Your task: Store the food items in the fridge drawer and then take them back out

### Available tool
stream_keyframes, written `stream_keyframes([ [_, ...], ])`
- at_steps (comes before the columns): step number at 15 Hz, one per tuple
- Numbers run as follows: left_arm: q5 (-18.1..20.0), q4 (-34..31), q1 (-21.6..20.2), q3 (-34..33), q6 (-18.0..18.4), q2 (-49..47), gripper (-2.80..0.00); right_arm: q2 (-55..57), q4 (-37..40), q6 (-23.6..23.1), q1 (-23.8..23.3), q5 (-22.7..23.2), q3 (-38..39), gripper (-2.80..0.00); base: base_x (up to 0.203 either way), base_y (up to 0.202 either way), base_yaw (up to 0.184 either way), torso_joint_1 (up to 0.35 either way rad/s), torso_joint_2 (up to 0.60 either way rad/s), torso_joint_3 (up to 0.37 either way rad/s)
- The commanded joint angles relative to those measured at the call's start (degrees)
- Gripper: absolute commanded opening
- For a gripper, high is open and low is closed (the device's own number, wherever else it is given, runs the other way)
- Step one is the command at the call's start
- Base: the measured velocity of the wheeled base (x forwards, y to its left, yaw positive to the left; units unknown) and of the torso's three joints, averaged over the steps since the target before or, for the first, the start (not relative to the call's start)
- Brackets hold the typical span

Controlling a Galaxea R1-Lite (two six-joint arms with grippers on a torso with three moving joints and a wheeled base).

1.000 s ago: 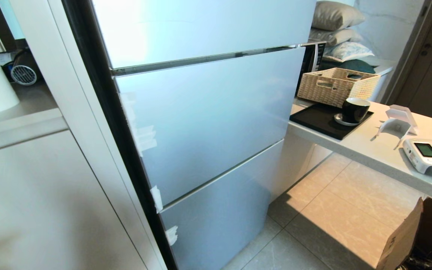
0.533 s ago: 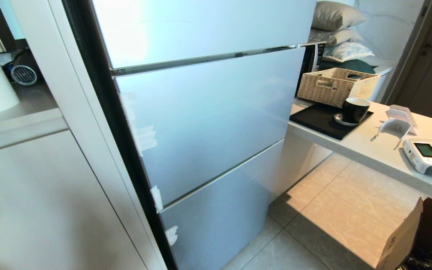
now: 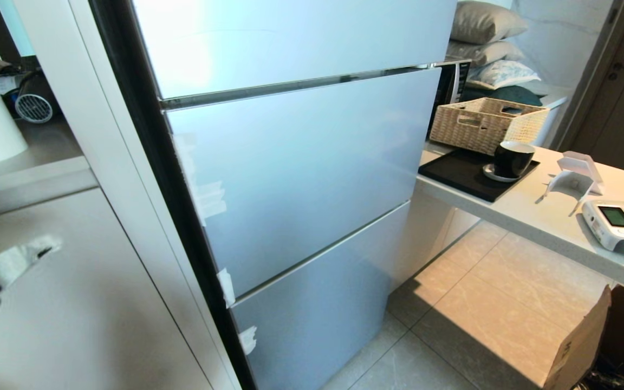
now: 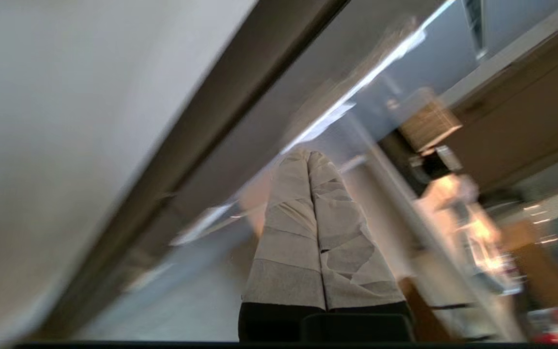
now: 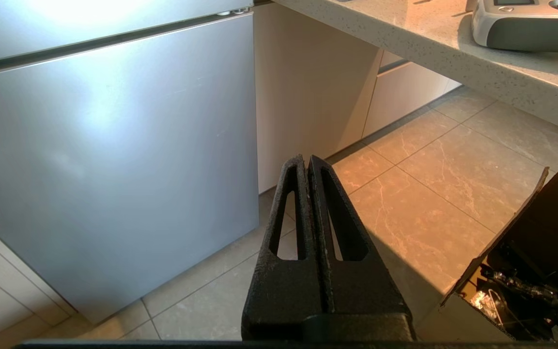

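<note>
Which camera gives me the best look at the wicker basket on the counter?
Head view: the wicker basket sits whole behind the black cup. The left wrist view shows only a blurred tan patch, probably the basket; the right wrist view misses it.

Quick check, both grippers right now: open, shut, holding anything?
Left gripper: shut, fingers pressed together, holding nothing, raised beside the fridge.
Right gripper: shut, empty, hanging low over the floor.

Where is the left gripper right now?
In the head view the left gripper is at the far left edge, in front of the white cabinet left of the closed fridge, fingers together.
</note>
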State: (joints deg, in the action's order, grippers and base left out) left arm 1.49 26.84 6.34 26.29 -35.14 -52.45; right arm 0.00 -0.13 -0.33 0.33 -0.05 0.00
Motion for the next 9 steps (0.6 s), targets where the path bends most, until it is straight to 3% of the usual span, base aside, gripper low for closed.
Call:
stream_keyframes([
  [1,-0.2,2.1,3.0,3.7,-4.9,-11.6,-2.8,0.1,0.0,0.0,0.0,0.0,0.0,-2.8,0.0,0.0,0.0,0.0,0.0,0.0],
  [4,-1.8,4.5,4.2,6.8,-5.6,-18.3,-2.8,0.1,0.0,0.0,0.0,0.0,0.0,-2.8,0.0,0.0,0.0,0.0,0.0,0.0],
  [6,-6.0,6.9,6.5,9.3,-5.6,-21.9,-2.8,0.1,0.0,0.0,0.0,0.0,0.0,-2.8,0.0,0.0,0.0,0.0,0.0,0.0],
  [9,-9.1,7.3,9.2,12.5,-5.6,-25.3,-2.8,0.1,0.0,0.0,0.0,0.0,0.0,-2.8,0.0,0.0,0.0,0.0,0.0,0.0],
])
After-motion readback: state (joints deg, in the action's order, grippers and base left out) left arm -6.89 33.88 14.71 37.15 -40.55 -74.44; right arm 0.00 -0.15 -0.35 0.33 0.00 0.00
